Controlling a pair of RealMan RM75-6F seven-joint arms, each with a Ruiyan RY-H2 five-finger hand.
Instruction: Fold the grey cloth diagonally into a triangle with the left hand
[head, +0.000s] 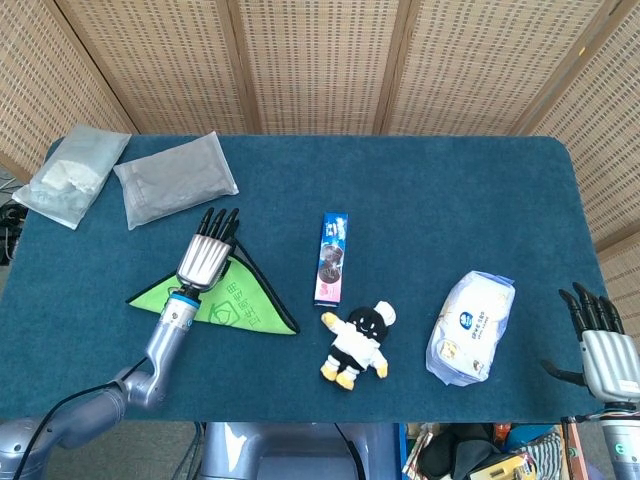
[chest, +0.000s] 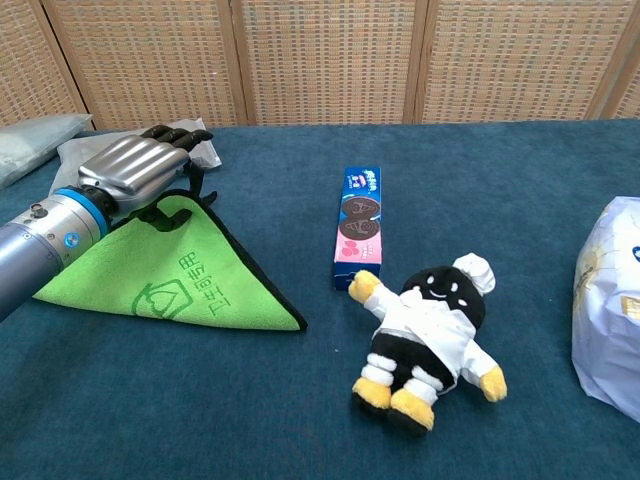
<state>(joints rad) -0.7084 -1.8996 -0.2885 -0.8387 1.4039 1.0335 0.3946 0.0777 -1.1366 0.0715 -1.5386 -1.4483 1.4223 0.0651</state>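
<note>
The cloth (head: 238, 300) lies left of centre on the blue table as a flat triangle, green underside up with a dark rim; the chest view shows the cloth (chest: 190, 285) with a printed logo. My left hand (head: 206, 258) sits at the triangle's far corner. In the chest view the left hand (chest: 138, 170) has its thumb on that corner and its fingers reaching past it, so it pinches the cloth. My right hand (head: 600, 345) hovers at the table's near right edge, fingers spread, holding nothing; the chest view does not show it.
A biscuit box (head: 331, 257) lies mid-table, with a plush doll (head: 358, 343) just in front of it. A white wipes pack (head: 470, 327) is to the right. Two clear bags (head: 175, 178) (head: 70, 175) lie at the back left, close behind my left hand.
</note>
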